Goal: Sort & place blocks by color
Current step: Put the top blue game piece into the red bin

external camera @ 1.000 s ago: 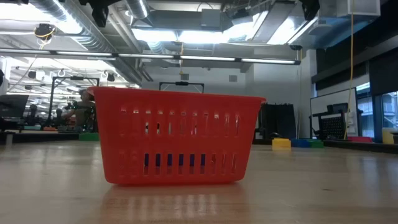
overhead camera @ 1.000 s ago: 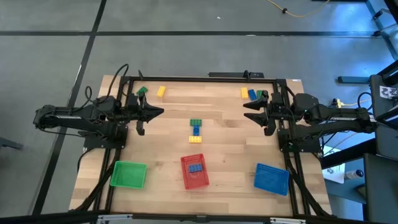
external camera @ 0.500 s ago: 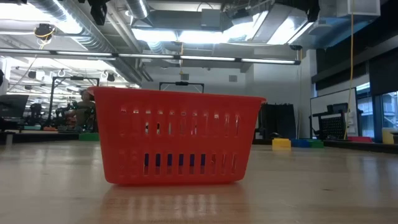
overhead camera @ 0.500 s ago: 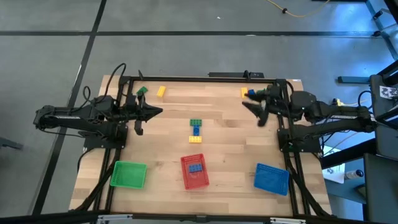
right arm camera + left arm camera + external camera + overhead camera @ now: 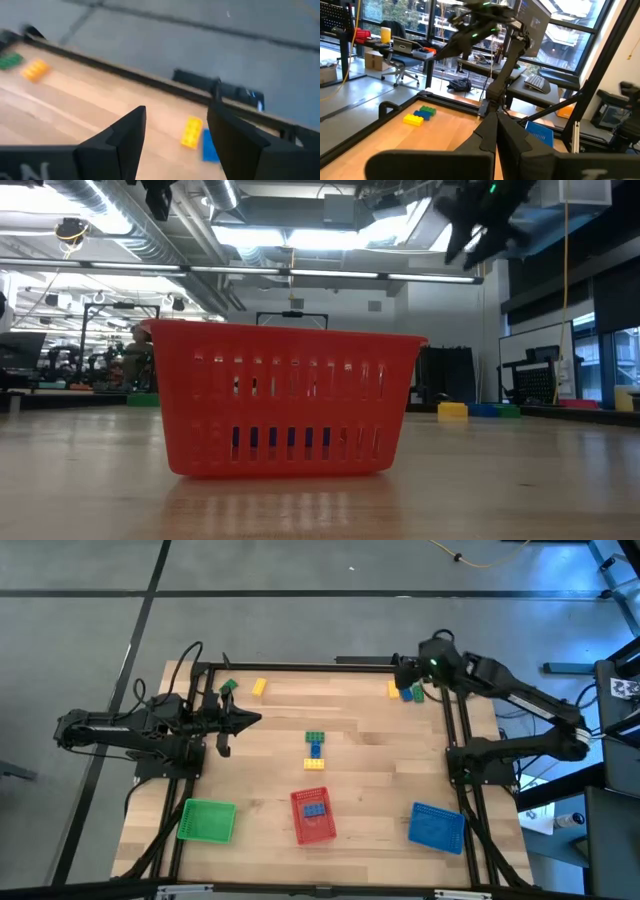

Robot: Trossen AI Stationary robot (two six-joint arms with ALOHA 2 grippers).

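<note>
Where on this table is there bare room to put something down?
Bare wood lies between the green tray and red tray, between the red and blue tray, and either side of the middle stack of blocks. Both far corners are crowded with blocks, the right gripper over one.

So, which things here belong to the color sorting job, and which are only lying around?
Belong to the job:
- blocks: far-right group, far-left pair, middle column, blue one in the red tray
- green tray, red tray, blue tray

Lying about:
- yellow cable on the floor
</note>
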